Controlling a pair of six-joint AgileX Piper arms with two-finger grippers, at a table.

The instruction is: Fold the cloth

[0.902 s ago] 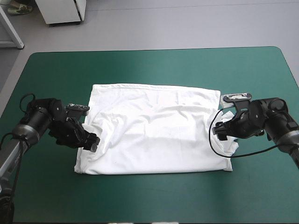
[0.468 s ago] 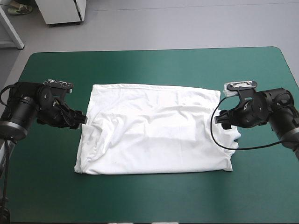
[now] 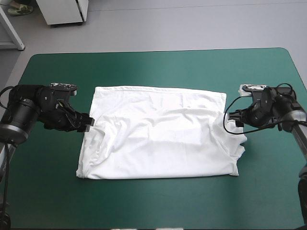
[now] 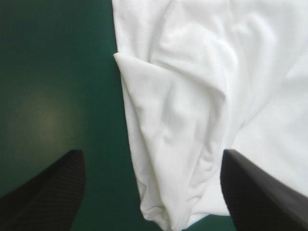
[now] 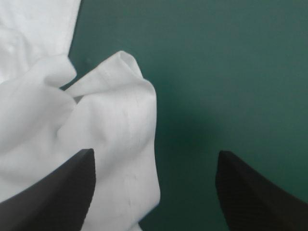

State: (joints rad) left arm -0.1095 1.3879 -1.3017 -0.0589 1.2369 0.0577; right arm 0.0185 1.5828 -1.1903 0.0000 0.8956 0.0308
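Observation:
The white T-shirt [image 3: 158, 134] lies spread flat in the middle of the table as a rough rectangle, wrinkled along its left side. My left gripper [image 3: 87, 122] is raised at the shirt's left edge with its fingers open. In the left wrist view, my left gripper [image 4: 150, 159] has a folded flap of the T-shirt [image 4: 192, 110] ahead of and between its fingers. My right gripper [image 3: 232, 116] is at the shirt's right edge, also open. In the right wrist view, a bunched sleeve hem [image 5: 120, 110] lies just ahead of my right gripper [image 5: 155, 154], toward one finger.
The teal-green cover [image 3: 158, 201] shows in a broad band between the shirt and the table's near edge, and in another band [image 3: 158, 67] toward the far edge. Narrower strips lie under both arms.
My left gripper has drawn out of the shirt's left edge toward the far side and now stands open beside it. My right gripper has backed off to the right, away from the sleeve.

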